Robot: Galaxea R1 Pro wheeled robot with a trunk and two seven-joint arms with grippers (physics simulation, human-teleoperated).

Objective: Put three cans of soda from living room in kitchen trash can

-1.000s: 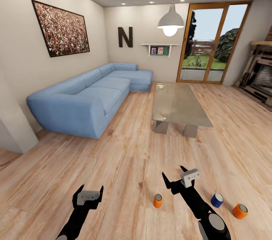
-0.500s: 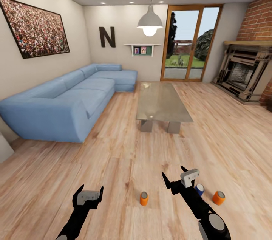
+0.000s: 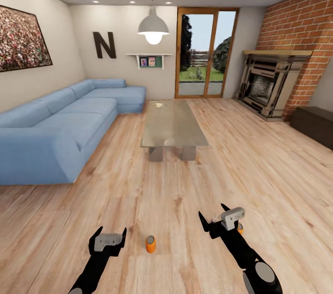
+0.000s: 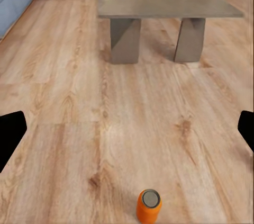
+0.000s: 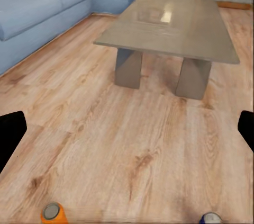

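I am in the living room, arms held low over the wooden floor. One orange soda can stands upright between my grippers; it is also in the left wrist view and the right wrist view. A second orange can peeks out behind my right gripper. The blue can shows as a grey top; my right arm hides it in the head view. My left gripper and right gripper are open and empty, above the floor. The trash can is out of view.
The low glass table stands ahead in mid-room. The blue corner sofa runs along the left wall under the letter N. A brick fireplace and a dark low cabinet are on the right.
The whole view has swung to the right, so sofa, table and cans have slid left in the picture. Both arms keep the same pose, and both grippers stay open.
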